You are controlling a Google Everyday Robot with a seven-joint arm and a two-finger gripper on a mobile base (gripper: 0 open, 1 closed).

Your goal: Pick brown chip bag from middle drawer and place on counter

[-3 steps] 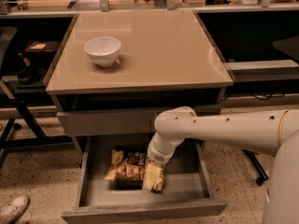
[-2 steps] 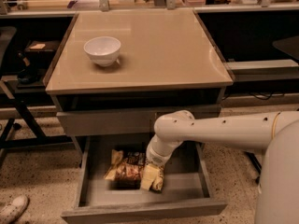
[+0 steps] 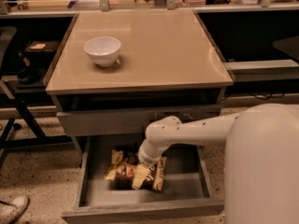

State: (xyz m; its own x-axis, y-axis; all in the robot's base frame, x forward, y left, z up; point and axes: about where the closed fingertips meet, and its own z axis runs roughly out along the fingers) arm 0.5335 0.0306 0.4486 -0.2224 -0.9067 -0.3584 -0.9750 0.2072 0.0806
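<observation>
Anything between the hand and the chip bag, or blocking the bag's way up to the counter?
Nothing visible. The hand is at the brown chip bag in the open middle drawer. A white bowl sits rear left on the counter.

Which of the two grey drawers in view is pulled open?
The middle drawer, the lower one: its floor shows, holding the brown chip bag, with the gripper down at the bag. The drawer above shows only its front.

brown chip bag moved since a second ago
no, the brown chip bag keeps its gap to the left wall of the middle drawer; pincer over it
</observation>
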